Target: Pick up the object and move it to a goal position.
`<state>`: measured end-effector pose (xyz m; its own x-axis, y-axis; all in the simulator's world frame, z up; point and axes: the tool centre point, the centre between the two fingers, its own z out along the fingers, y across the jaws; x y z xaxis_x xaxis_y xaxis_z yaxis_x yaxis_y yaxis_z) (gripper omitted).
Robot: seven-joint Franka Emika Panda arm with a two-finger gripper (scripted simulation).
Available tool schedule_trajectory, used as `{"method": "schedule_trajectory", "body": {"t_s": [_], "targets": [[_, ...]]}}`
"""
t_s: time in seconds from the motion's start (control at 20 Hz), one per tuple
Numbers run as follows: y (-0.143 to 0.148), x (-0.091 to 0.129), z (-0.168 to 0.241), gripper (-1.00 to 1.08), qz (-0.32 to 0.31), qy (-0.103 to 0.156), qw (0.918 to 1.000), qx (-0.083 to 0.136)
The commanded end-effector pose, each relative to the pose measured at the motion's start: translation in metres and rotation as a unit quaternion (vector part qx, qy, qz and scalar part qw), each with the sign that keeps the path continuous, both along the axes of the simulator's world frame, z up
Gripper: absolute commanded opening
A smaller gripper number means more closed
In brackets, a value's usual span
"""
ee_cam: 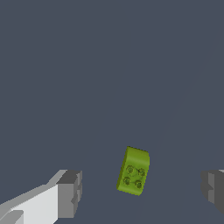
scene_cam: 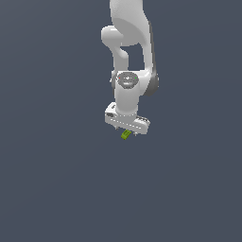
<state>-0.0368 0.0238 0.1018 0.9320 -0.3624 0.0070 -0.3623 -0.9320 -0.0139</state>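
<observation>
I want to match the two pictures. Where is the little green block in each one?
Exterior view: the green block peeks out just under the white gripper, near the middle of the picture.
Wrist view: the green block lies between the two grey fingertips, apart from both, bumpy face showing.
Shared landmark: the gripper, open around the block in both views.

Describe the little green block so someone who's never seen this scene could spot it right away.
Find the white robot arm against the plain dark grey background and follow it down to the gripper. The block sits just below, between the open fingers. It is the only coloured thing: small, lime-green, flat, with raised bumps on its face.
</observation>
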Motion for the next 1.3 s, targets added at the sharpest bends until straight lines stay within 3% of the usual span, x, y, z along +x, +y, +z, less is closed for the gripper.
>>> {"method": "schedule_trajectory", "body": {"t_s": [0.0,0.55,1.25], "targets": [[0.002,-0.009,-0.01,1.0,-0.032,0.002,0.9995,-0.001],[0.006,-0.035,-0.036,1.0,-0.117,0.006,0.9931,-0.004],[0.006,-0.039,-0.053,1.0,-0.128,0.007,0.9918,-0.004]]}}
